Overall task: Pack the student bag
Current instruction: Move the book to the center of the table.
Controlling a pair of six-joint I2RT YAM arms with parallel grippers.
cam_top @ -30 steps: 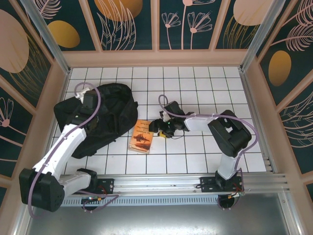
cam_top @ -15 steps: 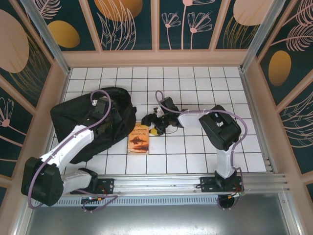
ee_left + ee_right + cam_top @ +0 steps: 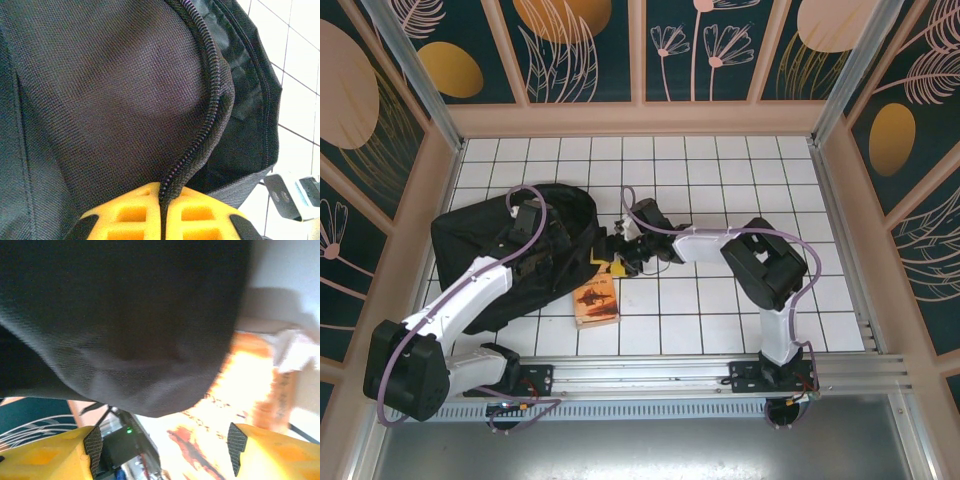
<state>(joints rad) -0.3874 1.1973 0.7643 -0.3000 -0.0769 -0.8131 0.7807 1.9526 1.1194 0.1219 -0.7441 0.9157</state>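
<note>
Our left gripper (image 3: pixel 162 199) pinches the zipper edge (image 3: pixel 210 100) of the large soft black fabric backpack (image 3: pixel 100 100), presumably to keep its mouth open. Our right gripper (image 3: pixel 164 447), jaws apart, faces the backpack, with an orange paperback book (image 3: pixel 240 385) just beyond.

The student bag (image 3: pixel 460 235) and book (image 3: pixel 596 301) (just beside it) block the left; far, right tiles (image 3: pixel 720 165) lie free

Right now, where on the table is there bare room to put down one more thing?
Free: the back tile rows, between the rear wall and the bag and right arm; the front tiles between book and that arm's base. Crowded: the gap between bag and book, where the right end effector sits.
</note>
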